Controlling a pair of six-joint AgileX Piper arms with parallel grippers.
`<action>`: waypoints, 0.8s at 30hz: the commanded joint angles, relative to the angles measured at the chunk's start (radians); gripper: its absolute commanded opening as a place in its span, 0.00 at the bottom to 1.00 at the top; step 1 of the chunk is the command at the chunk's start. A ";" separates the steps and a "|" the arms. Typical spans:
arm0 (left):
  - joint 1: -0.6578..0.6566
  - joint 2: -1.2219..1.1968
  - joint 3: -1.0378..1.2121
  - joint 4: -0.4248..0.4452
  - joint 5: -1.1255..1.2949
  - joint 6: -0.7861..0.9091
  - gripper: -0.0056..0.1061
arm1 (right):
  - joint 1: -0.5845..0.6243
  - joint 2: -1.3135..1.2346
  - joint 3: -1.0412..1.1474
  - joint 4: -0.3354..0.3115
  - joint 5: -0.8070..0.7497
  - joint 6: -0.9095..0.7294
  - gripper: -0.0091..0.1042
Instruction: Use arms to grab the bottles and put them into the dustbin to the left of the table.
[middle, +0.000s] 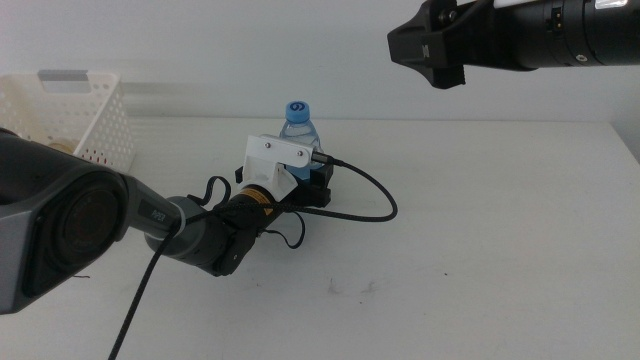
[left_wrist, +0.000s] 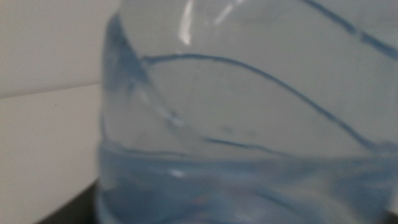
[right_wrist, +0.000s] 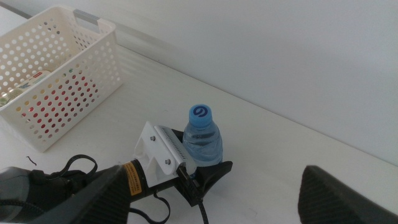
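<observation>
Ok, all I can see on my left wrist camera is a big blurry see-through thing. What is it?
Observer: It's a small water bottle with a blue cap, standing upright on the table, with the left gripper at its lower part.
Operator: Where's the bin it goes in?
Observer: The white dustbin sits at the far left of the table, apart from the bottle. Something red shows through its holes.
Operator: And what's the other arm doing?
Observer: The right gripper hangs high over the table's right side, well away from the bottle.
</observation>
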 joint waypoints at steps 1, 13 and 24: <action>0.001 0.004 -0.008 -0.021 0.003 -0.027 0.74 | 0.001 -0.001 0.008 -0.006 -0.004 -0.001 0.85; 0.010 -0.510 0.193 0.088 0.519 -0.104 0.03 | 0.001 -0.001 0.008 -0.006 -0.004 -0.001 0.85; 0.264 -0.869 -0.109 -0.337 1.531 0.467 0.03 | 0.001 -0.001 0.008 -0.006 -0.004 -0.001 0.85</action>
